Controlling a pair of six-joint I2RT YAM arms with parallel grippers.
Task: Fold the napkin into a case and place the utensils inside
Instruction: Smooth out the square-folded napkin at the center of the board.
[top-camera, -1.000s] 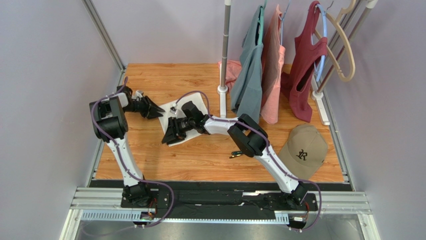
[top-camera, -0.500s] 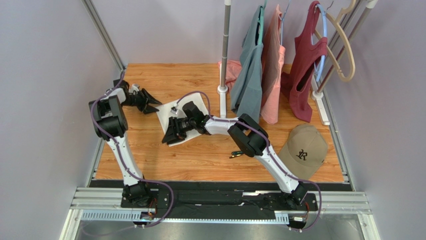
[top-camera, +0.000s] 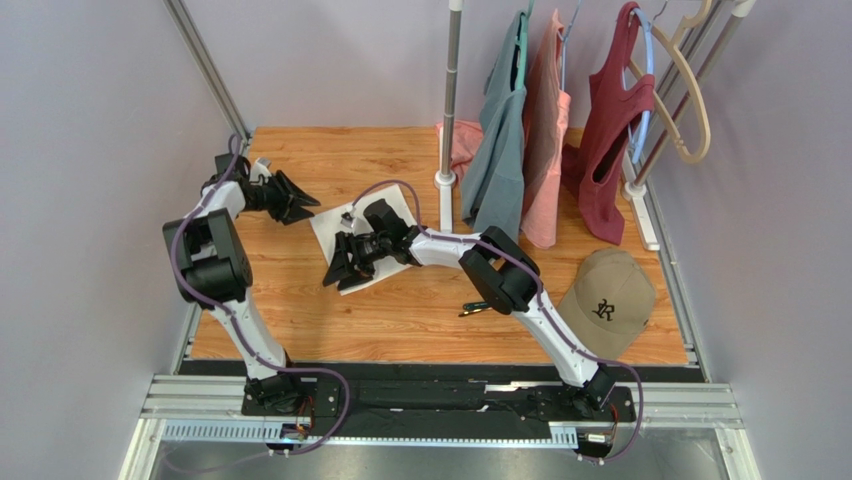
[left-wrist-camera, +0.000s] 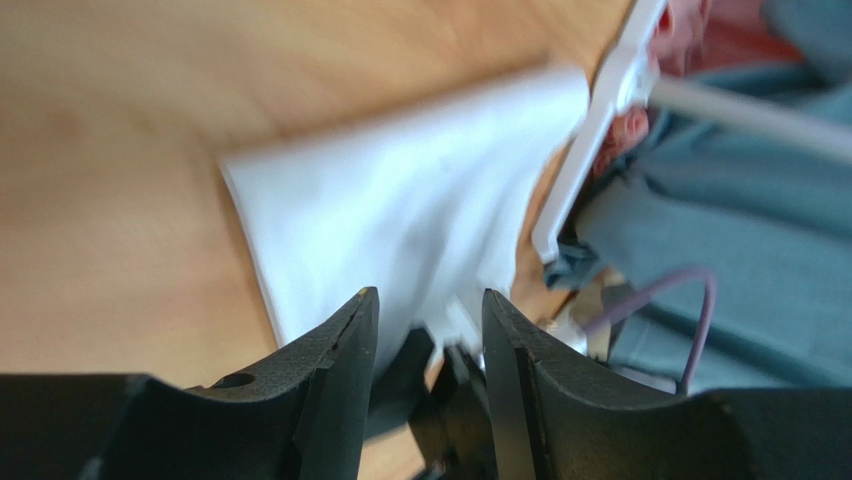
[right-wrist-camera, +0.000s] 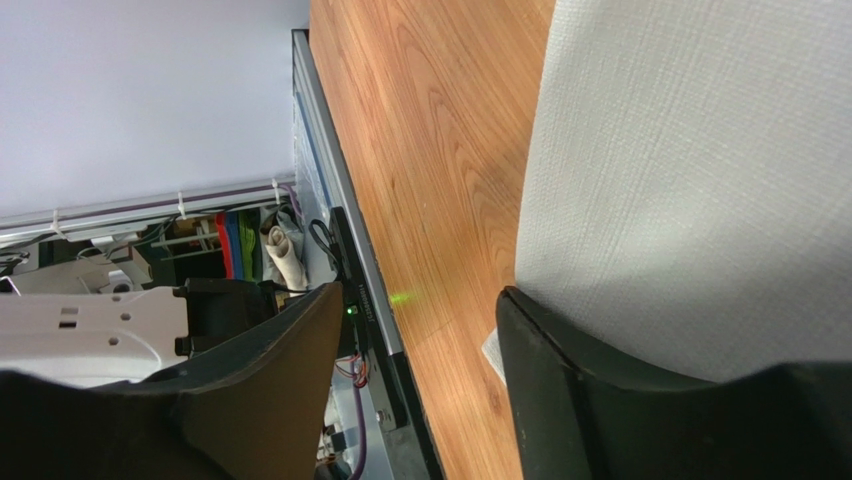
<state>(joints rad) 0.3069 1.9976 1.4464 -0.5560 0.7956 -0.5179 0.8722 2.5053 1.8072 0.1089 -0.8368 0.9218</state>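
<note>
**Top view, read left to right.** My left end effector (top-camera: 305, 207) hangs over the far-left part of the bench (top-camera: 420, 320). It points right, towards the napkin (top-camera: 372, 228). In its wrist view the jaws stand parted with nothing between them, and the white sheet lies straight ahead past the tips, not touched.

Next comes my right end effector (top-camera: 340, 280), low over the napkin's near-left corner. The wrist view shows its jaws apart with bare wood in the gap. One finger (right-wrist-camera: 640, 400) lies over the cloth's edge and the other stands off the cloth over wood. It grips nothing that I can see.

The napkin lies flat as one sheet at the bench's middle-left, its edges skewed to the bench edge. No fold shows.

Further right, one slim dark utensil (top-camera: 476, 308) lies partly beneath the right arm's elbow. Its long axis runs roughly left to right, and it is well apart from both end effectors. I cannot tell whether a second piece lies with it.

**Governing relation.** The near-left corner sits directly under the right tool, so that arm is the nearer. The left tool lies just off the napkin's left side. I judge the fold not yet begun and the corner pinch to be the step in hand.
</note>
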